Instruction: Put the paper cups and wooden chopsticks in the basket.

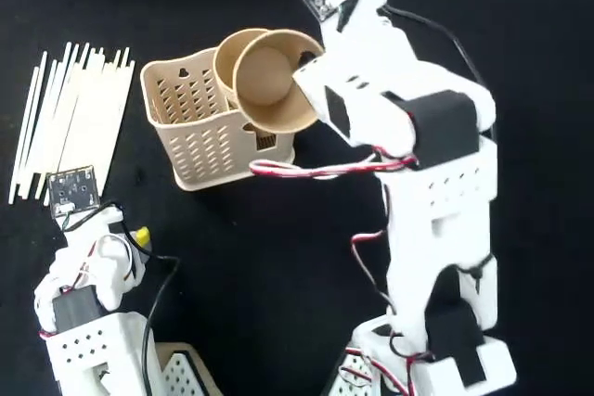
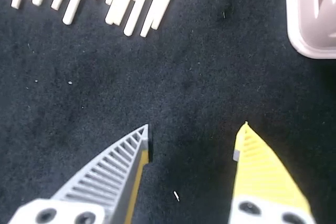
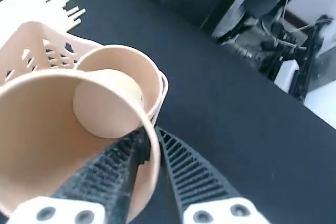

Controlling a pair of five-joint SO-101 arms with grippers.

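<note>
Nearby, at the table's front edge, the left gripper (image 2: 196,127) hangs low over the black table cover (image 1: 278,257) with its grey and yellow fingers spread wide apart and nothing between them. Bare cloth lies under it. A little farther out, the wooden chopsticks (image 1: 74,113) lie flat on the cloth in a loose bundle, roughly parallel, their near ends uneven; they sit just ahead of that gripper and are not touched by it. To the right of the bundle, and apart from it, stands the cream slotted basket (image 1: 200,127), upright, with one corner showing at the edge of the left wrist view. The right arm reaches over from the other side, and the right gripper (image 3: 152,137) is pressed onto the rim of a paper cup (image 1: 269,81), one black finger inside the mouth and one outside, pinching the wall. That cup is tipped on its side with its open mouth facing up, held at the basket's right-hand corner above the rim rather than down inside it. Right behind it, a second paper cup (image 1: 229,55) sits inside the basket at the far corner, leaning, and the held cup overlaps its rim. Beyond the table's far edge there are dark fittings and cables, too unclear to name.
</note>
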